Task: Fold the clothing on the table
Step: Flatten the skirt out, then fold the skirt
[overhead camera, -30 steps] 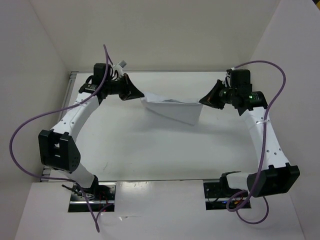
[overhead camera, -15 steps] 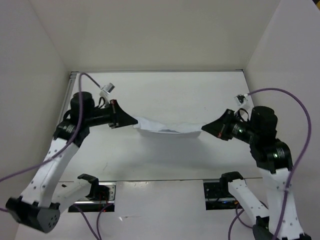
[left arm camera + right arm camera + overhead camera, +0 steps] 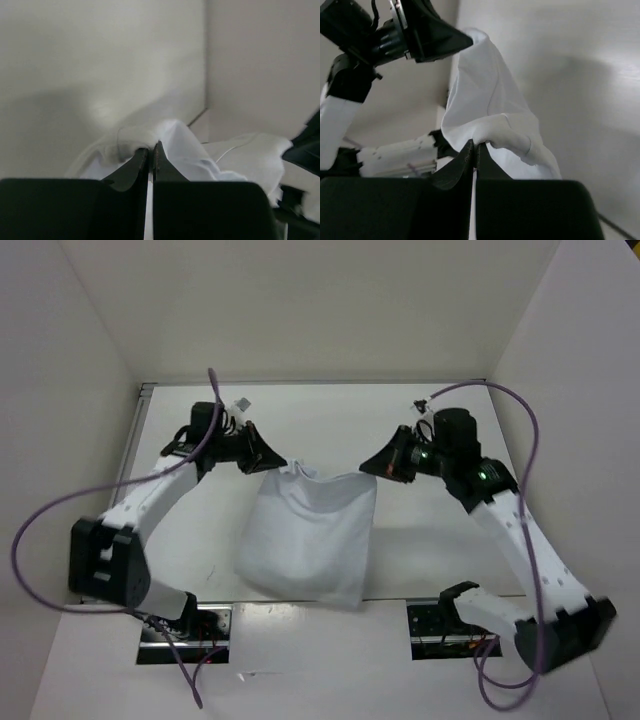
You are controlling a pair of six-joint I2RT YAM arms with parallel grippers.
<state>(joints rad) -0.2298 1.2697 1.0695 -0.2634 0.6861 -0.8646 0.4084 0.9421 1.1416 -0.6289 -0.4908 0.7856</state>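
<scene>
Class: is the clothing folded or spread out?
Spread: the clothing hangs as one open sheet, top corners held by left gripper and right gripper.

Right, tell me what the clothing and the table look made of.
Clothing: thin soft fabric, possibly cotton, matte white. It hangs limp and puckers at the held corners. Table: hard flat board, matte white, perhaps laminate. Soft glare but no texture shows.

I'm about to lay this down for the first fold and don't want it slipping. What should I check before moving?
1. Left claw shut on a top corner of the clothing: ok.
2. Right claw shut on the other top corner: ok.
3. Clothing hangs open between the claws, not bunched: ok.
4. Lower edge touching the table: cannot tell.
5. Claws at equal height: cannot tell.
</scene>
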